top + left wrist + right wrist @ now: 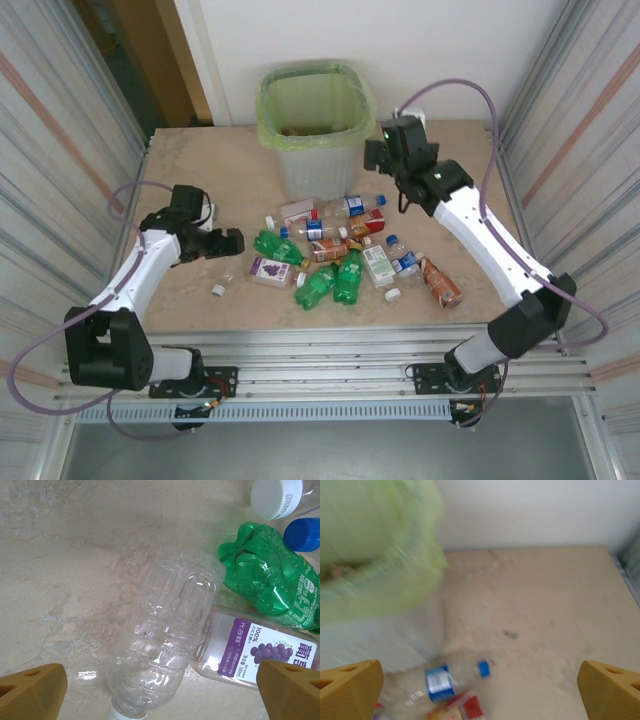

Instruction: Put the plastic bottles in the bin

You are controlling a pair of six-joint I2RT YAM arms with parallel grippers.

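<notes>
1. Plastic bottles (348, 276), green, clear and brown, are lying in a loose heap on the table (200, 160), just on the near side of the bin (315, 170). The bin is standing at the far edge with its green bag (268, 115) folded over the rim.
2. The left gripper (228, 242) is hovering at the left end of the heap, its jaws spread wide and holding nothing. In its wrist view a clear bottle (170, 645) is lying on the table between the two fingers (32, 690). It seems to be touching a grape-juice bottle (250, 650), which is next to a green bottle (270, 585).
3. The right gripper (383, 152) is hanging just right of the bin, its jaws also wide apart and empty, with a blue-capped bottle (439, 682) lying below it.
4. The clear bottle is probably going to feel light, thin-walled and slick, giving way under a squeeze. The ribbed middle of its body looks like the best place to grip, since the tapered neck could be slipping out.
</notes>
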